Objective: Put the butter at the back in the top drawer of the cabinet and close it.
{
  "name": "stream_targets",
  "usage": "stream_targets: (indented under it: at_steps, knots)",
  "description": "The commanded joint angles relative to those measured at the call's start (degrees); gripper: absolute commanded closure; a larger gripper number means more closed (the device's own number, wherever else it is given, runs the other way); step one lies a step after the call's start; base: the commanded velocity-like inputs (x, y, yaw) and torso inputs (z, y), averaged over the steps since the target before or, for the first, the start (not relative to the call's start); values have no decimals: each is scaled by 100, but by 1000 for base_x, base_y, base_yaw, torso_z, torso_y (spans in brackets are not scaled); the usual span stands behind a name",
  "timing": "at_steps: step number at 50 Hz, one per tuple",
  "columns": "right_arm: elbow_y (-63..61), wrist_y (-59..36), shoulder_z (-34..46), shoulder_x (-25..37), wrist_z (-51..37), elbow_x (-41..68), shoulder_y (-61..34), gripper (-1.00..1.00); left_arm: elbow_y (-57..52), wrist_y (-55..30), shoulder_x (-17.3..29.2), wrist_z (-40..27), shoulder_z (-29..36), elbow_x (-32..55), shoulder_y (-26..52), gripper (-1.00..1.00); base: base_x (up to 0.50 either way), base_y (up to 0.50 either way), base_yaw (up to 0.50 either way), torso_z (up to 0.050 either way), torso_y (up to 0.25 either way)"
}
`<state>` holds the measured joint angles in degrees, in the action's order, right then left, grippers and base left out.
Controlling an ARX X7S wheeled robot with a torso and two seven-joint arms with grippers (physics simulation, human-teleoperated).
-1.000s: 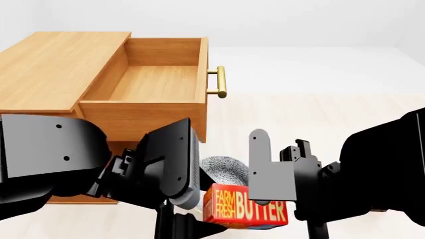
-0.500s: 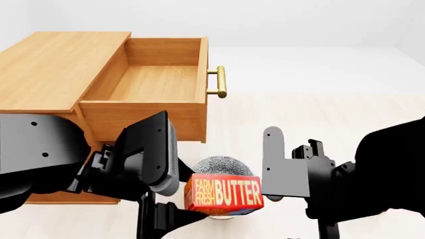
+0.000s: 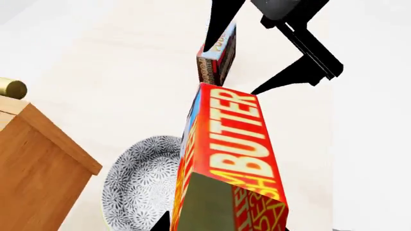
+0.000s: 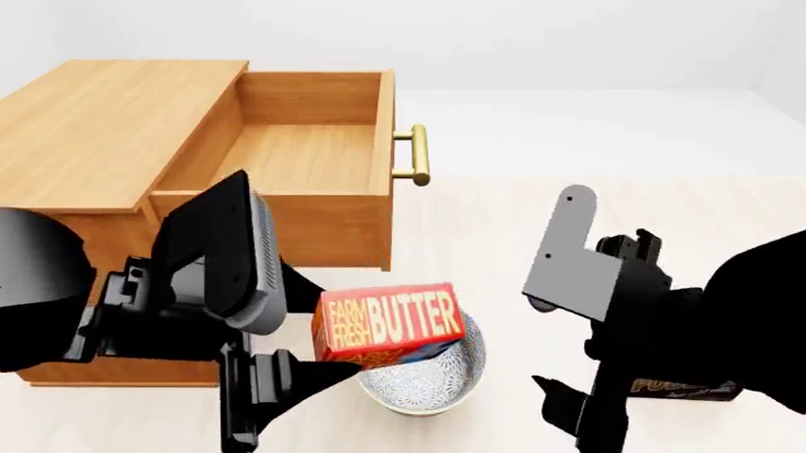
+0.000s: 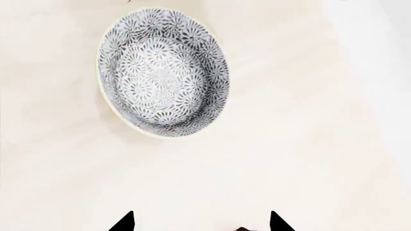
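The red-and-orange butter carton (image 4: 388,324) is held in my left gripper (image 4: 300,354), lifted above the patterned bowl (image 4: 428,377), below and in front of the open top drawer (image 4: 296,156). In the left wrist view the butter (image 3: 231,159) fills the space between the jaws. The light-brown cabinet (image 4: 108,123) stands at the left; the top drawer is pulled out and empty, its brass handle (image 4: 418,156) facing right. My right gripper (image 4: 567,411) is open and empty over the floor, its fingertips (image 5: 125,222) spread wide beside the bowl (image 5: 163,72).
A brown-and-blue pudding box (image 4: 680,387) lies partly hidden behind my right arm; it also shows in the left wrist view (image 3: 217,57). The bowl sits on the pale floor by the cabinet's front corner (image 3: 45,159). The two lower drawers are hidden behind my left arm.
My left gripper has lifted the butter up and to the left, toward the cabinet. My right arm has drawn back to the right, and the bowl is now uncovered.
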<state>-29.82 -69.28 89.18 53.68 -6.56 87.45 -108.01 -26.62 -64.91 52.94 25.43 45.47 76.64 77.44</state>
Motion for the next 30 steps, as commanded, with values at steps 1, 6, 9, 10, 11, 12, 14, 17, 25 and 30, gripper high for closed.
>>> stream_targets:
  at_steps: [1, 6, 9, 10, 11, 12, 14, 17, 25, 30]
  knots:
    - [315, 772, -267, 459, -1720, 738, 476, -100, -31, -23, 243, -645, -485, 762, 184, 100, 0, 0, 0, 0, 0]
    - [217, 1372, -411, 813, -1995, 829, 752, -100, 93, -38, 269, -1047, -622, 1127, 300, 100, 0, 0, 0, 2, 0]
    - [128, 1870, -540, 1087, -2032, 830, 943, -100, 254, -23, 260, -1373, -701, 1374, 371, 100, 0, 0, 0, 0, 3]
    - [110, 2024, -574, 1163, -2052, 823, 1003, -100, 311, -16, 253, -1480, -720, 1446, 391, 100, 0, 0, 0, 0, 0]
    - [61, 2242, -612, 1270, -2047, 792, 1099, -100, 398, 6, 246, -1588, -758, 1562, 420, 100, 0, 0, 0, 0, 0]
    - [14, 2454, -636, 1367, -2066, 753, 1203, -100, 476, 15, 236, -1720, -783, 1654, 458, 100, 0, 0, 0, 0, 0]
    - [-67, 2764, -645, 1496, -2116, 654, 1383, -100, 595, 35, 218, -1903, -821, 1789, 518, 100, 0, 0, 0, 0, 0]
    - [-267, 3257, -589, 1640, -2318, 381, 1739, -100, 778, 35, 175, -2213, -868, 2051, 668, 100, 0, 0, 0, 0, 0]
    - [-891, 4529, -505, 1972, -2954, -223, 2506, -100, 1209, -100, -51, -2825, -797, 2403, 1098, 100, 0, 0, 0, 0, 1]
    - [-1002, 5349, -427, 2115, -3092, -613, 2977, -100, 1560, -118, -161, -3151, -801, 2678, 1387, 100, 0, 0, 0, 2, 2]
